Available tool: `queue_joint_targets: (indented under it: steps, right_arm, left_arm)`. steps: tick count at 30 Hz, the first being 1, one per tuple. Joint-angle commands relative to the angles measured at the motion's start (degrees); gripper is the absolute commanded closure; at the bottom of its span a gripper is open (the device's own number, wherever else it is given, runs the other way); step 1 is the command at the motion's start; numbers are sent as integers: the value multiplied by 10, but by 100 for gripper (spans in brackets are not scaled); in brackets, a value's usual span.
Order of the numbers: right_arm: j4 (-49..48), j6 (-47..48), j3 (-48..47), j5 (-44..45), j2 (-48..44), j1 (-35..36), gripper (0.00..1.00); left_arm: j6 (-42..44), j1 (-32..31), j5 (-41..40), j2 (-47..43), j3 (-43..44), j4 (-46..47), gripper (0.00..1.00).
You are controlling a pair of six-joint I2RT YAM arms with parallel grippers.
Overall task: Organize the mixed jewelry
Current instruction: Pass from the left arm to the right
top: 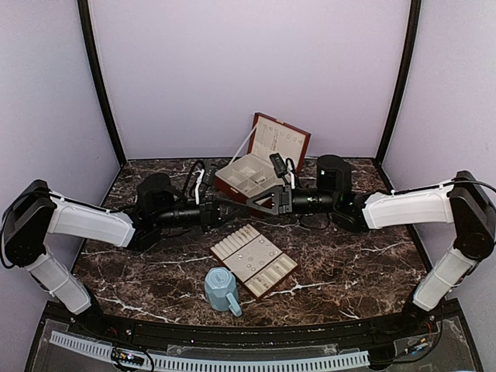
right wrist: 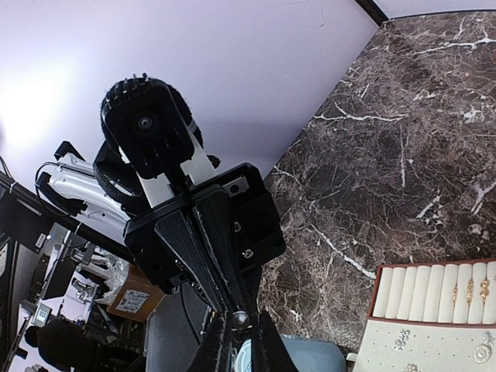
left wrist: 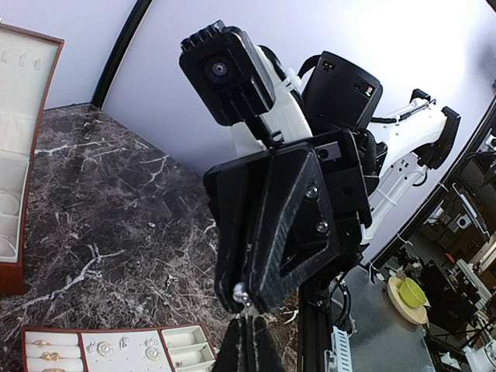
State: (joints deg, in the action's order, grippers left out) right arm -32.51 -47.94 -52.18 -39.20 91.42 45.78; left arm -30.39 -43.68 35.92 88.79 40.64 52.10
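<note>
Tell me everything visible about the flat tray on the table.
The tray is flat and rectangular, with a brown rim and cream lining. It lies diagonally on the marble table. One end has ribbed slots holding small gold pieces, the middle carries silvery studs, and the other end has compartments. A blue mug stands beside its near edge.
</note>
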Motion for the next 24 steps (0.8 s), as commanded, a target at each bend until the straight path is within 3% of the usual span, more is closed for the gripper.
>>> queue_joint_targets:
  steps: [1, 6, 11, 15, 19, 24]
  right_arm:
    - [-21, 0, -13, -3, 5, 5, 93]
    - [-22, 0, -10, 4, 3, 5, 95]
    - [-3, 16, -4, 22, -10, -1, 95]
    - [69, 65, -5, 42, -21, -11, 95]
    - [186, 143, -18, 81, -26, -11, 95]
    - [280, 206, -16, 139, -32, -7, 95]
  left_arm:
    - [10, -3, -4, -9, -4, -5, 100]
    - [16, -3, -10, -9, 0, -20, 98]
    - [36, -3, -25, -23, -4, -44, 55]
    - [68, -3, -54, -62, -17, -78, 40]
    - [117, -2, -117, -115, -18, -164, 33]
    - [169, 36, -217, -165, 18, -354, 31]
